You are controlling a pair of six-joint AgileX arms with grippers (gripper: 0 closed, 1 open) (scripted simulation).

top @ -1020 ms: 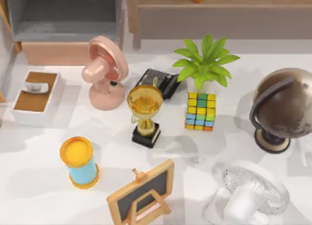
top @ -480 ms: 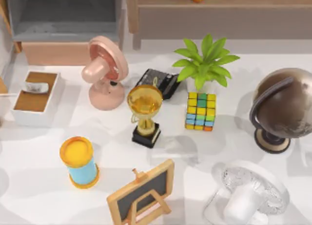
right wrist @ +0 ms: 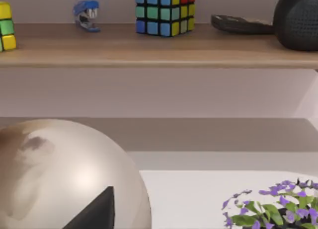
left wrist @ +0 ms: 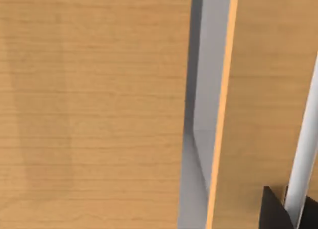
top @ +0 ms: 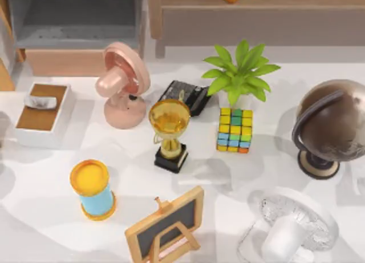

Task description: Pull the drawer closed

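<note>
The drawer [top: 65,62] stands pulled out at the left edge of the top view. Its front is a tan wood panel with a white rod as its handle. A dark part of my left gripper [left wrist: 278,211] shows in the left wrist view, close to tan wood panels [left wrist: 94,110] with a narrow grey gap between them and a white rod [left wrist: 304,154] beside it. My right gripper [right wrist: 94,214] hangs near the globe [right wrist: 54,174] at the table's right.
A pink fan [top: 121,83] and a white box with a brown top [top: 43,112] stand just in front of the grey-lined compartment. A trophy [top: 169,129], colour cube [top: 234,130], plant [top: 239,75], yellow-blue cylinder [top: 92,189], chalkboard [top: 165,226] and white fan [top: 291,229] crowd the table.
The tan drawer at the top view's left edge has shifted toward the back. Shadows on the table's left side have moved. The drawer looks more closed.
</note>
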